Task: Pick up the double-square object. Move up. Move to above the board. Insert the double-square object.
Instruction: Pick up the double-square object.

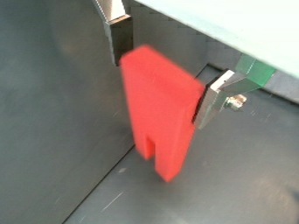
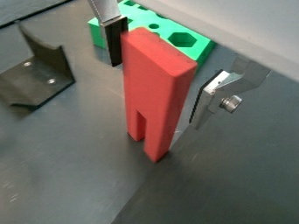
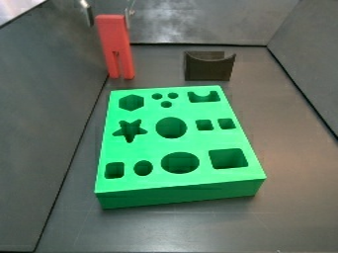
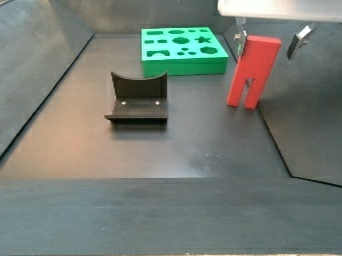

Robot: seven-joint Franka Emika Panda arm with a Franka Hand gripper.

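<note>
Gripper (image 4: 265,38) is being seen at upper right of a side view, w/ jaws open around top of the double-square object (image 4: 253,72), silver plates not pressing its sides. Object is standing upright, prong end down, on the dark floor. The board (image 4: 185,50) is lying flat behind it, apart, w/ open floor between. Fixture (image 4: 136,98) is sitting at centre left, well apart from object.

In a side view the object (image 3: 115,45) is being shown at upper left, beyond the board's (image 3: 175,138) far edge. Finger pads (image 2: 112,45) are being shown in side and wrist views, open around object (image 2: 156,92); slot betw. prongs is also visible there.
</note>
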